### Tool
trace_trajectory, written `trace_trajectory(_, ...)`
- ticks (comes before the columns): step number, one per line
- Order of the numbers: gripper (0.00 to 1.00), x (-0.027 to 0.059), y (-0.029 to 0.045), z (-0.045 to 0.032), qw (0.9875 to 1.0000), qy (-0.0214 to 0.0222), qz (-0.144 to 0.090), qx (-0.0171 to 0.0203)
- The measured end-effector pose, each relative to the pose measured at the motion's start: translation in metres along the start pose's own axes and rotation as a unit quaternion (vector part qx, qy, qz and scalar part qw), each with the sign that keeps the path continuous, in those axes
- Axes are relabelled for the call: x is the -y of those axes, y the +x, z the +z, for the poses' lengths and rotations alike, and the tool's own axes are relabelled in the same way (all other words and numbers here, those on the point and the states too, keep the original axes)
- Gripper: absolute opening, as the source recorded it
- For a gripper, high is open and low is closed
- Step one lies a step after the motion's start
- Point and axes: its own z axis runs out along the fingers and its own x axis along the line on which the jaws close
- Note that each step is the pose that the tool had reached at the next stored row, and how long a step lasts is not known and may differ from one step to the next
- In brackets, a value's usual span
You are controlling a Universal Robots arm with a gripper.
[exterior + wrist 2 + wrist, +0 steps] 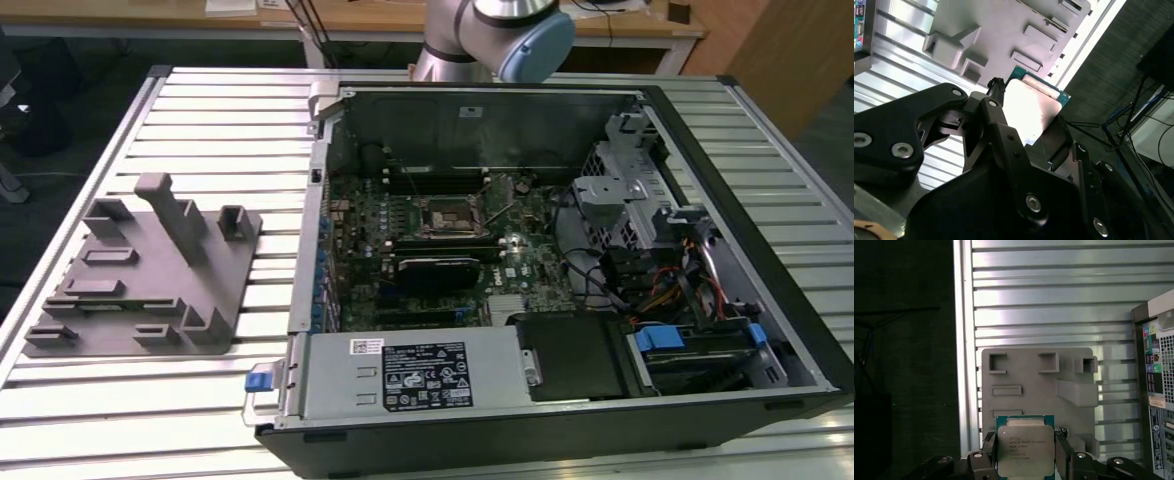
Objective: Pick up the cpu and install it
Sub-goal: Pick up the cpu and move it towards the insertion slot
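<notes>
Slatted metal table (200, 120) carries the grey block (140, 275) on the exterior view's left and the open case (534, 420) on its right. In both wrist views your gripper (1025, 456) is pinching the cpu (1025, 442), jaws pressed against two opposite edges and the silvery top facing the first wrist camera. The chip hangs in the air over the block, clear of it and outside the case. By my reading you are in the carry, with the socket (451, 217) lying mid-board inside the case. Hold the chip by the rim alone, with just enough squeeze that it cannot slip or twist. Keep it level and travel slowly, high over the case wall. Line its corners up squarely with the socket frame; whether that frame stands open cannot be told from here.
</notes>
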Motion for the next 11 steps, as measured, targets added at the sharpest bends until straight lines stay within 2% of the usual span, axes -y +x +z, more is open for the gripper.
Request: trace_trajectory(11,0.55,-0.0023,-0.0266,0.0009,1.0000,0.0000,0.000,0.0000)
